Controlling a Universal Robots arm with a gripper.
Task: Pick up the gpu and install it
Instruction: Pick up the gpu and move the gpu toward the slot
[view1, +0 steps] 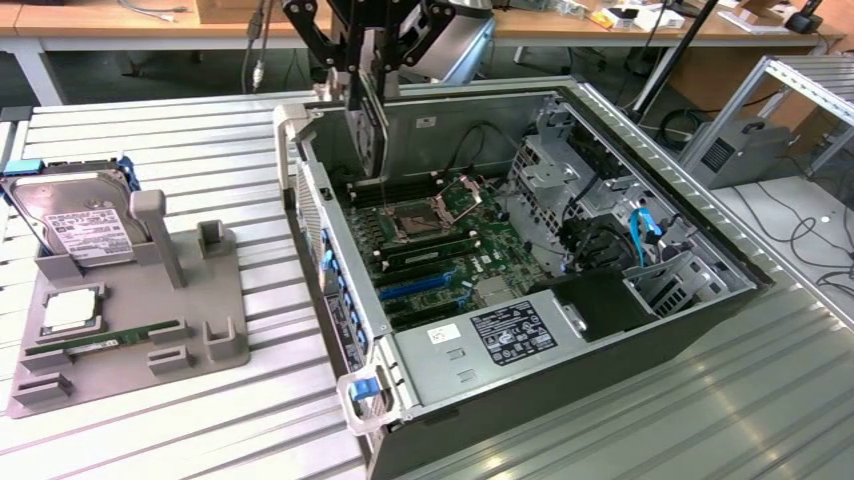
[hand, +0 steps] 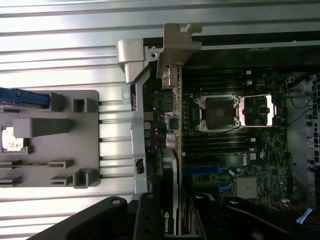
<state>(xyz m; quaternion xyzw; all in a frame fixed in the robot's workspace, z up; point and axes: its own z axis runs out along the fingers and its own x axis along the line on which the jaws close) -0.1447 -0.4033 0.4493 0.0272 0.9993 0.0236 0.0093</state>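
Exterior view, counter (view1: 160, 130): ribbed metal, bearing all parts.
Computer case (view1: 310, 190): lying open side up, motherboard (view1: 441, 240) exposed for access.
Parts holder (view1: 134, 330): beside case, hard drive (view1: 80, 225) propped in its slot.
gpu (view1: 370, 130): hanging on edge over motherboard, bracket (hand: 177, 47) toward case's far long side wall, crosswise to the slots.
Tool (view1: 367, 85): clenched on gpu's top edge, keeping it vertical.

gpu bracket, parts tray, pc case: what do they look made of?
Bracket on the gpu: bare sheet metal, dull silver, folded tab.
Parts tray: matte grey plastic, likely; moulded posts and slots.
Pc case: probably unpainted sheet steel; bent edges, punched holes.
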